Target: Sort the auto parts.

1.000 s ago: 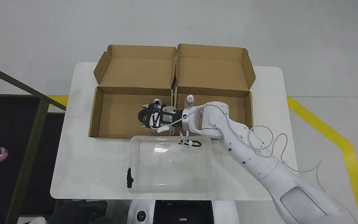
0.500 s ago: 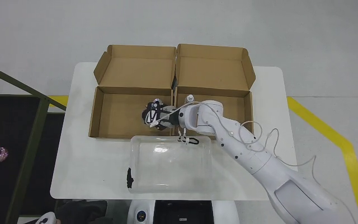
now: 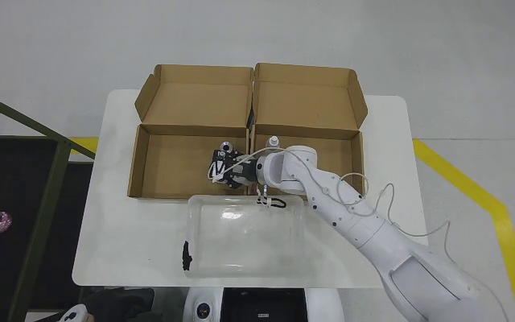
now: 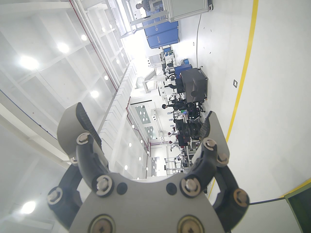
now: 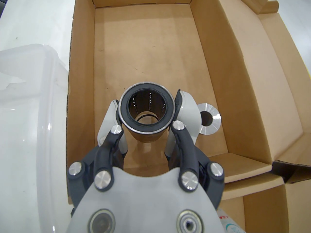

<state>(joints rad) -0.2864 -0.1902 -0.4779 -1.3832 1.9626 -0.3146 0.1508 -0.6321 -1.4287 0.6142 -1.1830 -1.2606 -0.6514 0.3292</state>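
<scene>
Sorting stands partway: the right pincer [image 5: 148, 104] grips a metal bearing [image 5: 147, 130] inside the left cardboard box [image 5: 150, 37], just beside a silver ring [image 5: 213, 118] lying on its floor. Nothing appears left to sort in the clear bin [image 3: 249, 241]; the left pincer [image 4: 145, 112] is wide and holds nothing

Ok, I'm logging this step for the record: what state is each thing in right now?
Right gripper: shut on bearing.
Bearing: held over left box.
Left box: open, lid up.
Right box: open, lid up.
Silver ring: lying flat in left box.
Bin: no lid on.
Left gripper: open, empty.
</scene>
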